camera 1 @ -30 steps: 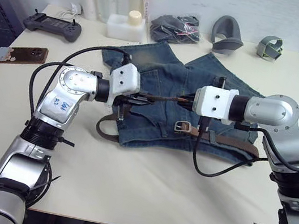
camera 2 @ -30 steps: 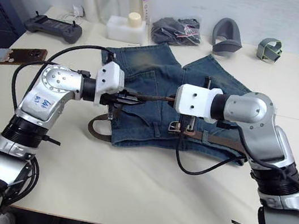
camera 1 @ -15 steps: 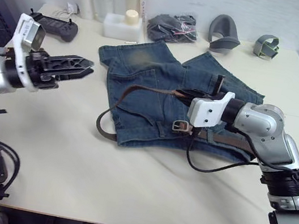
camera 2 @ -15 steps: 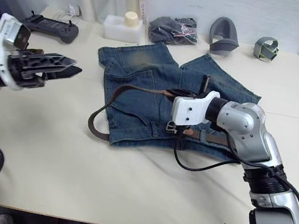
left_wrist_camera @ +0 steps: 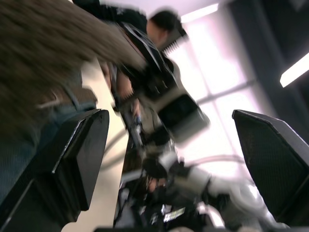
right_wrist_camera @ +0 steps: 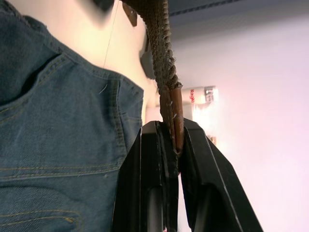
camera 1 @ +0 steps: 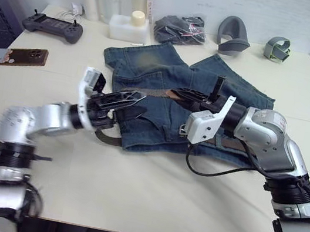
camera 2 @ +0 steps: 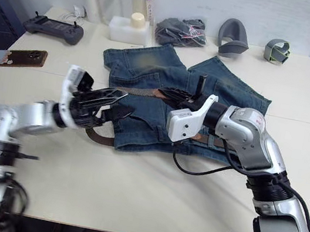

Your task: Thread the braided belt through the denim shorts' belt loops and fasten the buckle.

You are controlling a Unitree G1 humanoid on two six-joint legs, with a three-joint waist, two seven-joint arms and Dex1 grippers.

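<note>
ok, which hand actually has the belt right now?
The right hand: its black fingers are shut on the tan tip of the dark brown braided belt. The left hand is open, holding nothing.

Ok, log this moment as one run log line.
right claw: shut on braided belt tip | left claw: open, over denim shorts | buckle: unfastened

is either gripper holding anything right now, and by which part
The right gripper is shut on the braided belt, pinching its tan leather tip. The left gripper is open over the denim shorts, holding nothing.
</note>
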